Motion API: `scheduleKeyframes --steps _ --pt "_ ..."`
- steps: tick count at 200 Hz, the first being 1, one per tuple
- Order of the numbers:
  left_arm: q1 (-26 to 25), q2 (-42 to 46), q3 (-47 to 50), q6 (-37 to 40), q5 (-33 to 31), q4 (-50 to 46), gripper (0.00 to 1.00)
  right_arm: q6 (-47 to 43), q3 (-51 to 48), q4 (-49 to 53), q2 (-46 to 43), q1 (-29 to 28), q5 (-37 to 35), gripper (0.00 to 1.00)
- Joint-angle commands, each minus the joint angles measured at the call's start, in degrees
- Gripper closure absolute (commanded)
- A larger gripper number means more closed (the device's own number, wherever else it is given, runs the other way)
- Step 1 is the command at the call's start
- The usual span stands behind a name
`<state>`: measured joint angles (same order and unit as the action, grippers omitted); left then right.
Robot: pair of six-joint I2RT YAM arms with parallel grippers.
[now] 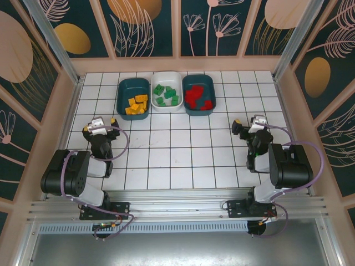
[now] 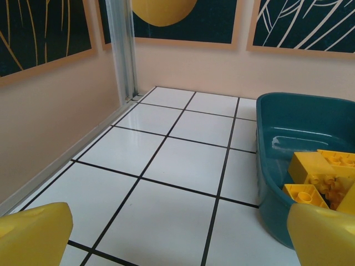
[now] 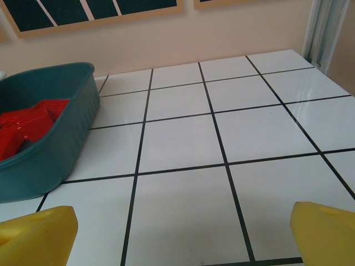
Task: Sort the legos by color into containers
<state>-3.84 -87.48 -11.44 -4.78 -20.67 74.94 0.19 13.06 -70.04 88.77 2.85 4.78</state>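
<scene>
sorting looks done: legos (image 1: 167, 96) sit colour-matched in three tubs (image 1: 123, 88), top centre. left end effector (image 1: 100, 124) and right end effector (image 1: 248, 126) apart, empty; scan surface (image 1: 177, 158) for strays.

Three tubs line the table's (image 1: 183, 160) far side. The left teal tub (image 1: 123, 88) holds yellow legos (image 1: 136, 105), the white tub (image 1: 157, 78) green legos (image 1: 166, 95), the right teal tub (image 1: 208, 82) red legos (image 1: 197, 98).
</scene>
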Motion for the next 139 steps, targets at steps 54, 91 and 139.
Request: scheduleKeyframes --steps 54,91,139 --pt "0.41 0.25 -0.6 -1.03 -0.61 1.23 0.01 0.17 0.48 -1.02 -0.63 -0.52 -0.64 0.01" --pt "0.34 0.2 -0.64 -1.03 -0.64 1.18 0.01 0.17 0.48 -1.06 -0.66 -0.51 -0.66 0.01" --pt "0.41 0.03 -1.08 -1.11 -0.52 0.56 0.01 0.21 0.5 -1.06 -0.63 -0.49 -0.64 0.01"
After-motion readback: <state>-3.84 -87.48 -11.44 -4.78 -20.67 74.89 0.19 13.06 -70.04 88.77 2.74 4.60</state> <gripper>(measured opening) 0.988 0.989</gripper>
